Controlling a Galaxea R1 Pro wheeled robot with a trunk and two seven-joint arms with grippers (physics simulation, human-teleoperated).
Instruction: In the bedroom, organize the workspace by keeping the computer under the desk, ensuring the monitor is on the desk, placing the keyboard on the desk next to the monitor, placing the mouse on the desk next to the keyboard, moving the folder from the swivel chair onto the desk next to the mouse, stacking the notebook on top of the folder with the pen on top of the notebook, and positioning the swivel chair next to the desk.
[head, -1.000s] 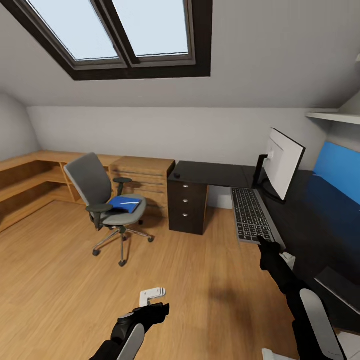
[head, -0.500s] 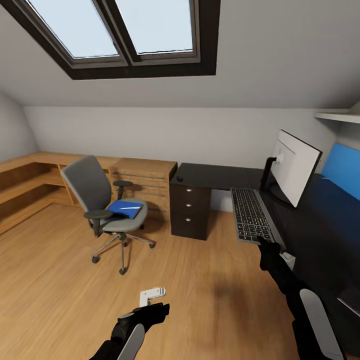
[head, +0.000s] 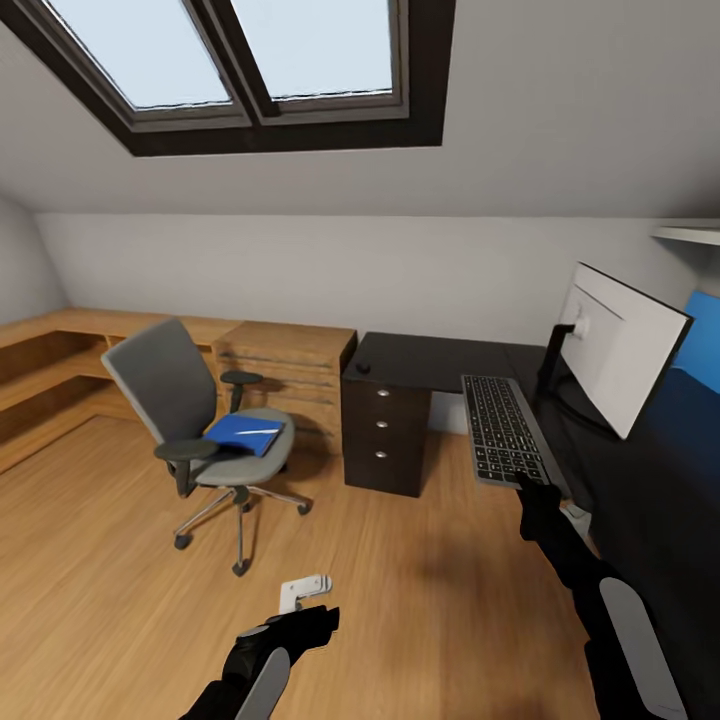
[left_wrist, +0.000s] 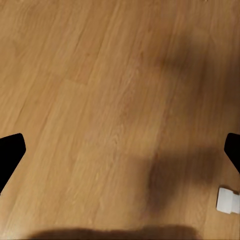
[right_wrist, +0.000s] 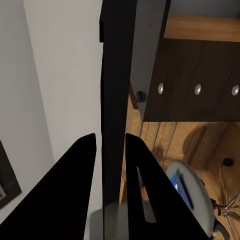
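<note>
My right gripper (head: 527, 487) is shut on the near end of the grey keyboard (head: 503, 428) and holds it in the air beside the black desk (head: 440, 352). In the right wrist view the keyboard (right_wrist: 117, 100) runs edge-on between the two fingers (right_wrist: 75, 190). The white-backed monitor (head: 622, 345) stands on the desk at the right. A small dark mouse (head: 363, 367) lies on the desk's left end. The blue folder (head: 243, 434) lies on the grey swivel chair's (head: 160, 375) seat. My left gripper (head: 300, 612) hangs open over the wooden floor (left_wrist: 100, 100).
A dark drawer unit (head: 385, 430) stands under the desk's left end, with wooden shelving (head: 285, 355) beside it along the back wall. A blue panel (head: 705, 340) shows at the far right. Skylights (head: 250, 50) are set in the sloped ceiling.
The whole view has shifted: the chair now sits further left and the monitor further right and larger. Both arms keep their pose, and the keyboard stays in the right gripper.
</note>
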